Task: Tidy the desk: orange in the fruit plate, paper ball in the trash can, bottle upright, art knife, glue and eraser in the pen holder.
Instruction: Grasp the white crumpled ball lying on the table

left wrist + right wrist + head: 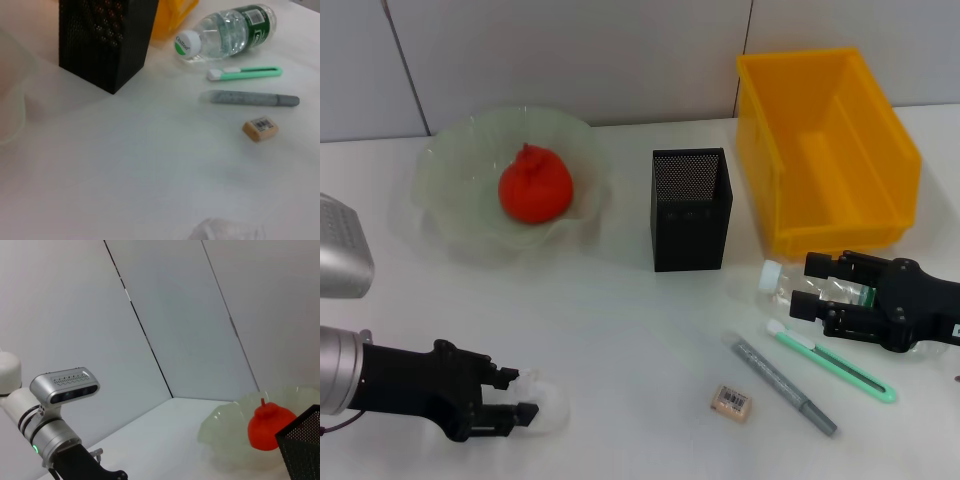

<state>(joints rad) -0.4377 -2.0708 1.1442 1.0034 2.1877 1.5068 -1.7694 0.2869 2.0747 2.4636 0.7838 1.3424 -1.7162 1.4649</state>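
**Head view: left gripper at the paper ball, right gripper above the bottle**

Head view shows the paper ball (542, 404) on the table, well in front of the pen holder (689, 209) and to its left, lying between the spread fingers of the left gripper (520, 396). The jaws stand apart around the wad, not closed on it. Crumpled paper is light and soft, so it should squash under a modest pinch; a grip across its middle looks safest, since a thin edge could tear or slip free.

The bottle (790, 283) lies on its side just right of the pen holder and in front of the trash can (825, 150). The right gripper (812, 287) hovers well above it with its fingers parted. Clear plastic is likely slick and will dent, so the judgement is to hold the firmer shoulder.

Counted: one orange (534, 187), already in the one fruit plate (445, 170); one paper ball; one bottle; one eraser (731, 402); one green art knife (830, 362); one grey glue stick (783, 384); one pen holder; one trash can.
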